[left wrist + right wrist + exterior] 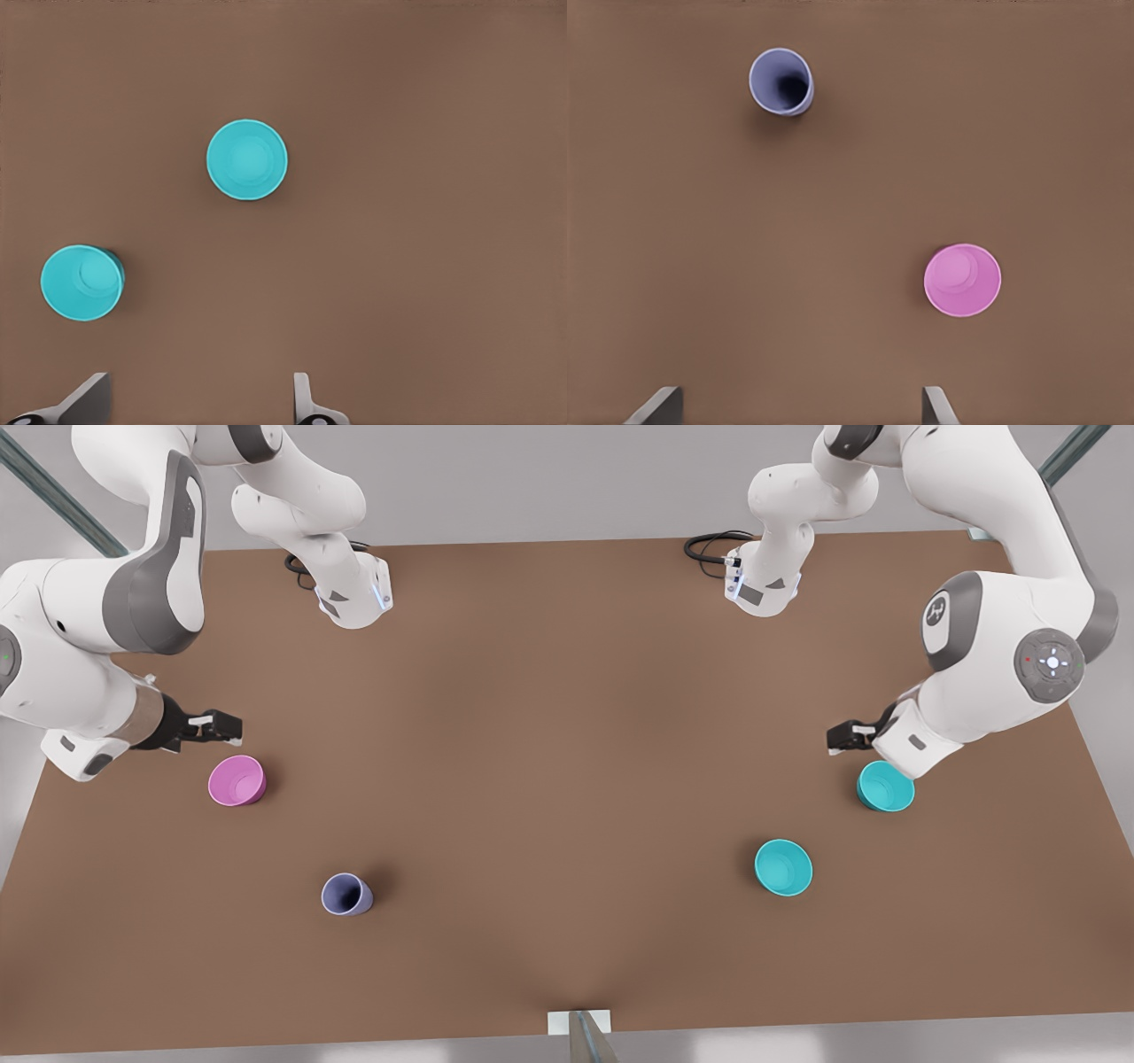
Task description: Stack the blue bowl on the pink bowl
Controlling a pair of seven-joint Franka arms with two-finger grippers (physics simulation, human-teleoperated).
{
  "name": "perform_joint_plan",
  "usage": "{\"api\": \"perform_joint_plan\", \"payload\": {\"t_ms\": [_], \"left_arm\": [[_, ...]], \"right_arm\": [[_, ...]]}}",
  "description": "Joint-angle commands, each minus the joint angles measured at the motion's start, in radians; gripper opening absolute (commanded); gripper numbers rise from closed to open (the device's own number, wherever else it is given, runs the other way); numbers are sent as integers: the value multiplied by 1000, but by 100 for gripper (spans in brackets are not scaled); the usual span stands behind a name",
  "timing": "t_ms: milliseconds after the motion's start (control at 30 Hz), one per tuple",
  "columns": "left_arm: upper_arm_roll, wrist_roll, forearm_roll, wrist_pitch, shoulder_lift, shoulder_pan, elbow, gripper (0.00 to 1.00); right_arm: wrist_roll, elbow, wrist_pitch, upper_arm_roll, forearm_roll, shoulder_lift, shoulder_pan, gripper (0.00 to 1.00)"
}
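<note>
the left gripper (833, 739), fingers spread and empty, hangs just beside the blue bowl (885, 786), while the right gripper (232, 730), equally spread and empty, waits by the pink bowl (236, 780) far across the table (567, 717).

On the table (567, 717) four vessels stand upright and apart. The pink bowl (236, 780) sits near the front view's left edge, the right gripper (232, 729) just behind it. The cup (345, 894) stands nearer the camera, to the bowl's right. On the front view's right, one blue bowl (783, 867) stands nearer the camera, the other bowl (885, 786) farther back and rightward, beside the left gripper (837, 738)
</note>
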Motion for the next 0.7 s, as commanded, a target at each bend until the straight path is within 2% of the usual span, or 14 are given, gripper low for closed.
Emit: {"api": "perform_joint_plan", "payload": {"t_ms": [0, 67, 133, 200, 300, 400, 500, 533, 567, 600, 667], "left_arm": [[1, -28, 0, 28, -3, 6, 0, 100], [-1, -28, -1, 26, -3, 6, 0, 100], [-1, -28, 0, 26, -3, 6, 0, 100], [-1, -28, 0, 25, -3, 6, 0, 100], [-1, -28, 0, 25, -3, 6, 0, 100], [-1, -28, 0, 25, -3, 6, 0, 100], [-1, -28, 0, 25, -3, 6, 0, 100], [-1, -28, 0, 25, -3, 6, 0, 100], [-1, -28, 2, 25, -3, 6, 0, 100], [-1, -28, 0, 25, -3, 6, 0, 100], [-1, -28, 0, 23, -3, 6, 0, 100]], "right_arm": [[-40, 1, 19, 0, 5, -1, 0, 100], [-42, 6, 19, 0, 5, 2, -11, 100], [-174, 6, 21, 0, 74, 30, -121, 100], [-471, 44, 81, 1, 31, 111, -233, 100], [-508, 34, 96, 0, 28, 215, -300, 100], [-521, -106, 308, 4, 36, 294, -411, 100], [-522, -198, 414, 4, 39, 269, -411, 100], [-527, -296, 488, 4, 40, 214, -412, 100], [-530, -382, 583, 4, 39, 170, -411, 100], [-576, -547, 813, 6, 36, 107, -409, 100], [-609, -725, 1064, 6, 36, 59, -411, 100]]}}
